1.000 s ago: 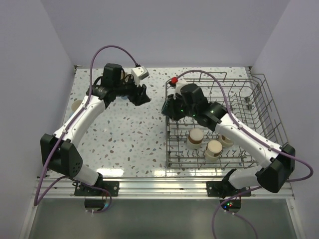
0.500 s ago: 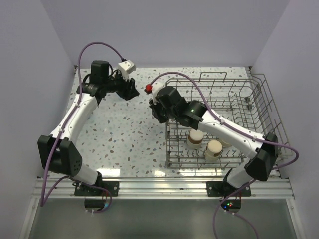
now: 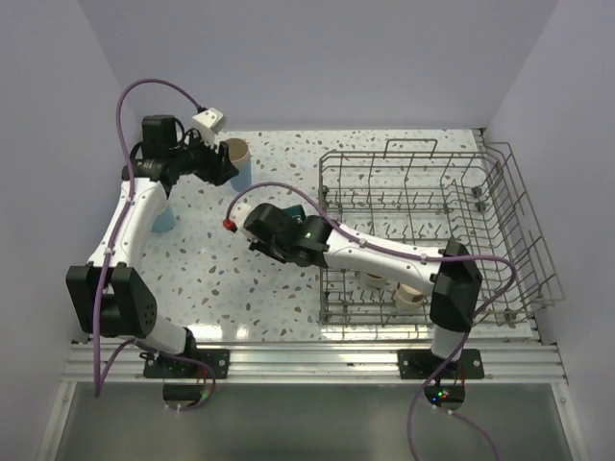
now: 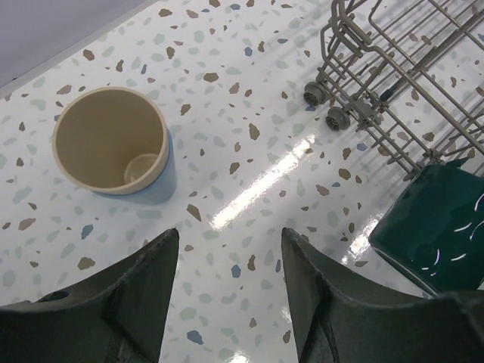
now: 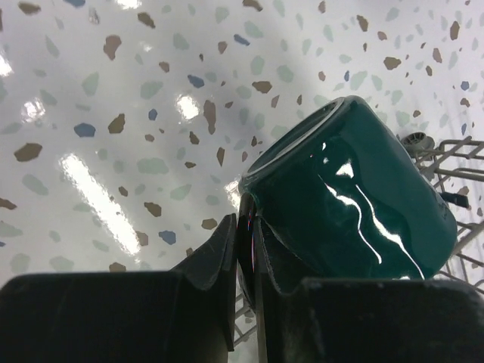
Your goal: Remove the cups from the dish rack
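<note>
The right gripper [image 5: 243, 236] pinched the glossy dark teal ceramic mug [image 5: 355, 204], by its handle, outside the grey wire dish rack [image 3: 413, 178] for placing; the left gripper [image 4: 231, 240] gaped empty.

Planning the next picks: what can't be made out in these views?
Cups left in the dish rack: top view, the right arm crosses them; count unclear.
Dark teal mug: the fingers partly hide its handle in the right wrist view; the left wrist view cuts it at the edge.
Light blue cup beside the left arm: top view, the arm covers most of it.
</note>
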